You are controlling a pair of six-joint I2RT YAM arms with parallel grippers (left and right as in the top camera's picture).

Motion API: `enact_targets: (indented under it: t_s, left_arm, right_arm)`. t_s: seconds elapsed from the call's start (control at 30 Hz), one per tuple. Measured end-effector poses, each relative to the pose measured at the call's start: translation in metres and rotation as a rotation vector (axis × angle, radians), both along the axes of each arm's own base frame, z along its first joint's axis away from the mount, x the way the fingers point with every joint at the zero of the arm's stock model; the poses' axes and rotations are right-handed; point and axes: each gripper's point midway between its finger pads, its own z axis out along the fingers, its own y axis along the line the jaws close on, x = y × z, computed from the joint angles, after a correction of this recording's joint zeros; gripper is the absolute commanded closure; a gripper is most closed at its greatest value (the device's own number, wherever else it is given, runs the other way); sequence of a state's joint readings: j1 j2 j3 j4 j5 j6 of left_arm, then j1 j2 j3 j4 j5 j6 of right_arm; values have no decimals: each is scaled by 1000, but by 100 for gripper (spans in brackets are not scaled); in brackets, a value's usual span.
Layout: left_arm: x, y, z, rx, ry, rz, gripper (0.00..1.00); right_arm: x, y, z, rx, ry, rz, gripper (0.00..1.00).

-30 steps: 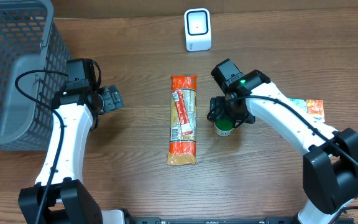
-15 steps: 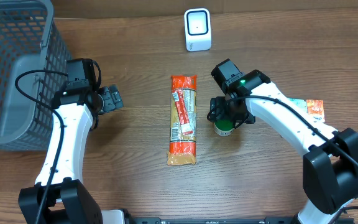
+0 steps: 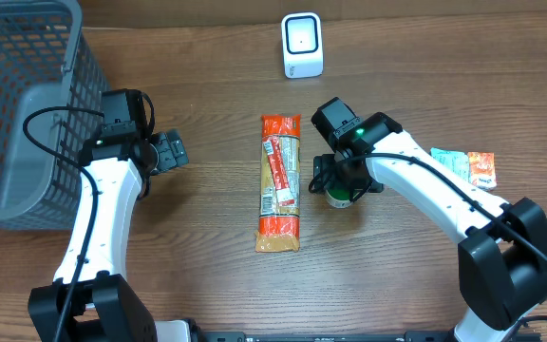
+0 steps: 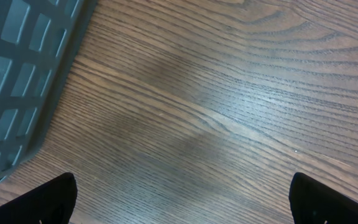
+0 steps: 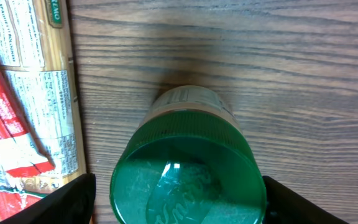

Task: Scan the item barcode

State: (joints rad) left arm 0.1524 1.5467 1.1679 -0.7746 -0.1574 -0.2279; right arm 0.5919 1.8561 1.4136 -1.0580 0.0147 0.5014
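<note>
Jar (image 5: 188, 168): stiff, likely light; hold the ribbed lid.
Right gripper (image 5: 180, 202) straddles it, 3 and 9 o'clock, wide, unclamped.

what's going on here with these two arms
The right gripper is down over a green-lidded jar standing on the table, one finger on each side of the lid. It hasn't actually gripped the jar yet. The jar is beside a pasta packet, and the scanner sits farther back, so nothing is being scanned yet. The left gripper is open and empty next to the basket.
</note>
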Motion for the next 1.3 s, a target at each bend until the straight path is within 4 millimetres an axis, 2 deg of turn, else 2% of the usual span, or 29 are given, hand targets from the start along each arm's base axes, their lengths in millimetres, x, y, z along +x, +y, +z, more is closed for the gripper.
enact_targets:
  t_s: [0.17, 0.5, 0.83, 1.07, 1.2, 1.3]
  left_arm:
    - [0, 0, 0, 0, 0, 0, 0]
    - [0, 0, 0, 0, 0, 0, 0]
    - [0, 0, 0, 0, 0, 0, 0]
    - [0, 0, 0, 0, 0, 0, 0]
    - [0, 0, 0, 0, 0, 0, 0]
    - [0, 0, 0, 0, 0, 0, 0]
  right_arm:
    - [1, -1, 0, -8, -4, -2, 27]
    - [1, -4, 0, -18, -6, -1, 28]
    - [6, -29, 1, -162, -54, 18, 26]
    - [16, -36, 4, -213, -105, 45, 26]
    - [18, -36, 4, -215, -114, 42, 17]
    - [12, -37, 3, -207, -85, 8, 12]
